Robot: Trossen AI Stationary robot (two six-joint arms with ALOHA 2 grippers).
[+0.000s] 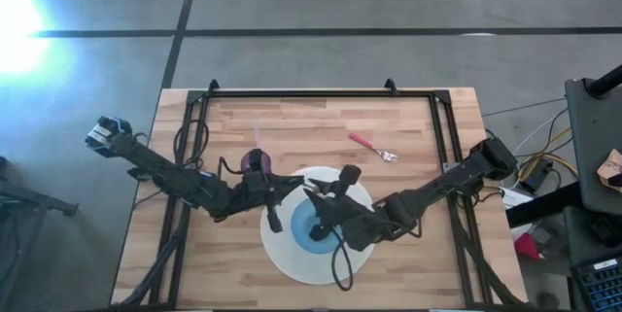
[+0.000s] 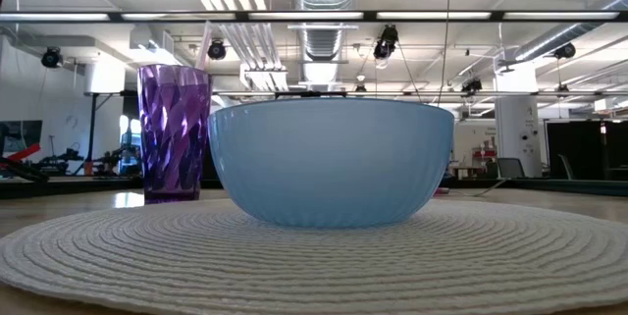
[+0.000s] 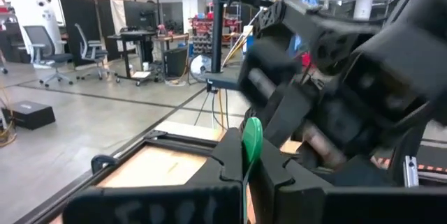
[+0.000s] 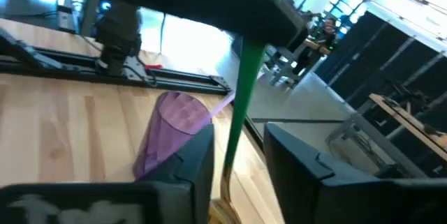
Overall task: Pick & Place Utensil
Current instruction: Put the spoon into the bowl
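Note:
A green-handled utensil stands between my two grippers, above the light blue bowl on the round white placemat. My left gripper is shut on the utensil; its green end sticks out past the fingers. My right gripper faces it, open. Its fingers stand on either side of the green handle without plainly touching it. A pink-handled fork lies on the table, far right of the bowl. My left gripper pinches the green utensil's handle near its end between its two fingers. The utensil is lifted clear above the bowl. In the right wrist view the handle runs on from the left gripper, slanting down between my right gripper's open fingers.
A purple faceted cup with a pink straw stands just beyond the placemat's far left rim; it also shows in the low view. A black frame runs along the table's far and side edges. Bare wood lies at the far left and near right.

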